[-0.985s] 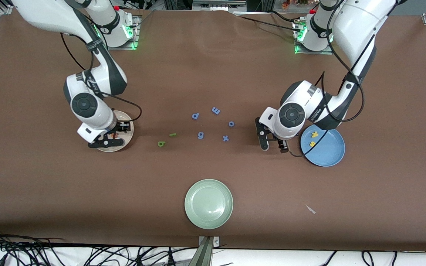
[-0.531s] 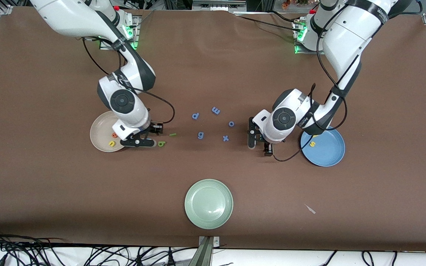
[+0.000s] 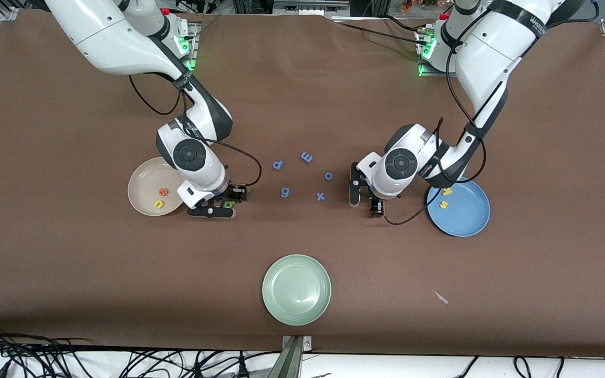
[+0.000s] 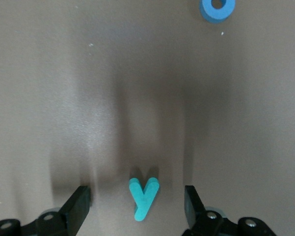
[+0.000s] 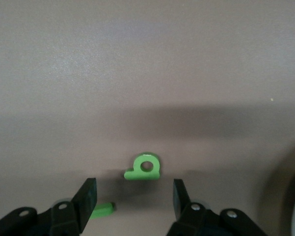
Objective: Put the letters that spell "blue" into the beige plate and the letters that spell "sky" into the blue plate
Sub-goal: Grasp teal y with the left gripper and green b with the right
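Observation:
The teal y (image 4: 144, 196) lies flat on the brown table between the fingers of my left gripper (image 4: 136, 201), which is open and low over it without touching it. My right gripper (image 5: 135, 196) is open over the dark green b (image 5: 144, 167). The thin green l (image 5: 102, 210) lies beside one of its fingers. The beige plate (image 3: 142, 184) holds the orange e (image 3: 163, 192) and the yellow u (image 3: 159, 204). The blue plate (image 3: 468, 215) holds the yellow k (image 3: 446, 191) and the yellow s (image 3: 444, 205). In the front view the right gripper (image 3: 213, 210) stands beside the beige plate and the left gripper (image 3: 364, 202) beside the blue plate.
Several periwinkle letters lie between the two grippers: p (image 3: 277, 165), m (image 3: 306, 156), o (image 3: 329, 176), g (image 3: 284, 192) and x (image 3: 321, 197). A pale green plate (image 3: 296, 289) sits nearer the front camera. A small scrap (image 3: 440, 297) lies on the table.
My right gripper left the beige plate and came over the b and l, uncovering the e and u. My left gripper shifted from the blue plate toward the table's middle.

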Controlling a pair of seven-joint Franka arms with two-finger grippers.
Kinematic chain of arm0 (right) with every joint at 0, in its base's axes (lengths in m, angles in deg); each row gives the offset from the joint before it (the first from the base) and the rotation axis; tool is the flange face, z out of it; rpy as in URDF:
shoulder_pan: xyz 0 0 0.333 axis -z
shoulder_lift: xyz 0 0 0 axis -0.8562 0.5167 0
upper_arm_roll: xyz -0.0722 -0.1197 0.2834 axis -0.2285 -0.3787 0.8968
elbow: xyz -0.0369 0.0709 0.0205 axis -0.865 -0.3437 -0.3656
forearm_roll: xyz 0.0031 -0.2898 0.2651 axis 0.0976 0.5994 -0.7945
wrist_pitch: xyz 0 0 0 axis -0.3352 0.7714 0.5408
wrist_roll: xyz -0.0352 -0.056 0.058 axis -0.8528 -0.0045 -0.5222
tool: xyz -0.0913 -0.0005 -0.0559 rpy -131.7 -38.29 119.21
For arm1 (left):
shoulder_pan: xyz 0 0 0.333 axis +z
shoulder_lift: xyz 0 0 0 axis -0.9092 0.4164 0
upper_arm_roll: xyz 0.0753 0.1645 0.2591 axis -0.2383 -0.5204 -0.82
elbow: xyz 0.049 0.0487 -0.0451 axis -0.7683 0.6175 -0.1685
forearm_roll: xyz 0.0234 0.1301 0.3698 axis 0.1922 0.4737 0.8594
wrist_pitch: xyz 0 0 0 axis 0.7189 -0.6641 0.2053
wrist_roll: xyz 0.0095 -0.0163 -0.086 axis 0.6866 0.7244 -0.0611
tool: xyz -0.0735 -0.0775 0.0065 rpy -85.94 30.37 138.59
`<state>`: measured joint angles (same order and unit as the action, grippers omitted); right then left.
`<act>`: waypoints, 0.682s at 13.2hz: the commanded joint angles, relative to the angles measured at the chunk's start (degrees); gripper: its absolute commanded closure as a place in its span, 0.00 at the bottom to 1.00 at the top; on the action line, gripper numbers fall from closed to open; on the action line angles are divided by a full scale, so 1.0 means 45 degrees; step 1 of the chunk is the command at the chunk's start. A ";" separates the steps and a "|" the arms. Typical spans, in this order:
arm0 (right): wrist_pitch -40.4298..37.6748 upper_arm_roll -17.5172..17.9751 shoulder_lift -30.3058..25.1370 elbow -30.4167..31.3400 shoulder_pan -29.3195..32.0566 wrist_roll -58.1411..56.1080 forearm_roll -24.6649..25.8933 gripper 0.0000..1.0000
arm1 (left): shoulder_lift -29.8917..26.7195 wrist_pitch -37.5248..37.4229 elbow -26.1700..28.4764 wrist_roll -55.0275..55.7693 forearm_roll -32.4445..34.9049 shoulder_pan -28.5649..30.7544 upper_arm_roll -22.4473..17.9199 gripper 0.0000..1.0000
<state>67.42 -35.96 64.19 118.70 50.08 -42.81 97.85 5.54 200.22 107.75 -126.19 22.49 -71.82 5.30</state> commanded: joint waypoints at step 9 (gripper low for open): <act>0.0828 -0.0058 0.0536 0.0177 -0.0053 0.0340 0.1082 0.48 | -0.0183 0.0420 0.0275 -0.0176 0.0343 0.0003 0.0037 0.71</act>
<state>70.09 -36.03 66.48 119.01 50.04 -42.39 101.37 5.16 201.35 107.83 -126.65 22.49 -71.86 5.32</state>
